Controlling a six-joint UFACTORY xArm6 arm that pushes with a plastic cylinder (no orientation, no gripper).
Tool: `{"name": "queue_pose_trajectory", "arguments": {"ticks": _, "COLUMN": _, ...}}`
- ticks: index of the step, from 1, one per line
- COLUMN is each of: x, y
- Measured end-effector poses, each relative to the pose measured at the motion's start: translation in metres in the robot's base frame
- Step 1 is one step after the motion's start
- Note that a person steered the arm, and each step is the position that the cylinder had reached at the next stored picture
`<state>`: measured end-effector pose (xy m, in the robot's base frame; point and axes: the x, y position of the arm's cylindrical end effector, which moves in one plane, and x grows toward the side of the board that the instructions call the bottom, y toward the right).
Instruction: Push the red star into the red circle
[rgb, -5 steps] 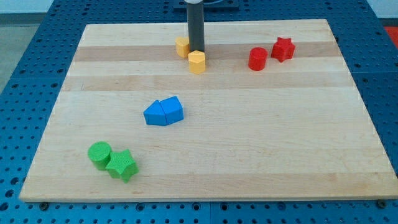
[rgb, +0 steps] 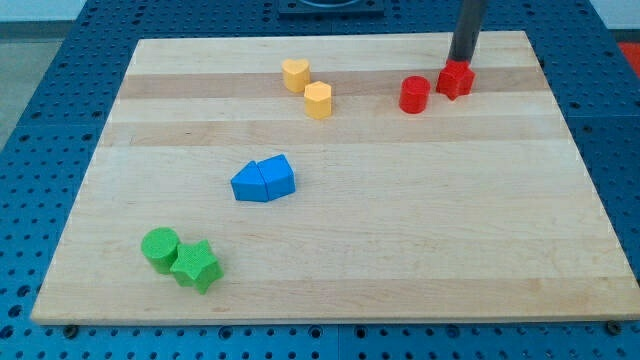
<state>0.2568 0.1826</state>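
The red star (rgb: 456, 80) lies near the board's top right. The red circle (rgb: 414, 95) stands just to its left and a little lower, with a narrow gap between them. My tip (rgb: 461, 62) is at the star's top edge, on its upper right side, touching or nearly touching it. The dark rod rises from there out of the view's top.
A yellow heart (rgb: 294, 74) and a yellow hexagon (rgb: 318, 100) sit at top centre. Two blue blocks (rgb: 263, 180) lie joined at mid-left. A green circle (rgb: 160, 247) and green star (rgb: 196, 266) sit at bottom left. The wooden board (rgb: 400, 250) rests on a blue pegboard.
My tip has moved right, from between the two yellow blocks to the red star's top edge. No block has visibly moved.
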Motion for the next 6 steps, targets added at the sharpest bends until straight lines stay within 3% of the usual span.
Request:
{"name": "queue_pose_trajectory", "arguments": {"ticks": 2, "x": 0.034, "y": -0.009}}
{"name": "queue_pose_trajectory", "arguments": {"ticks": 3, "x": 0.034, "y": 0.007}}
{"name": "queue_pose_trajectory", "arguments": {"ticks": 4, "x": 0.033, "y": 0.064}}
{"name": "queue_pose_trajectory", "arguments": {"ticks": 6, "x": 0.036, "y": 0.072}}
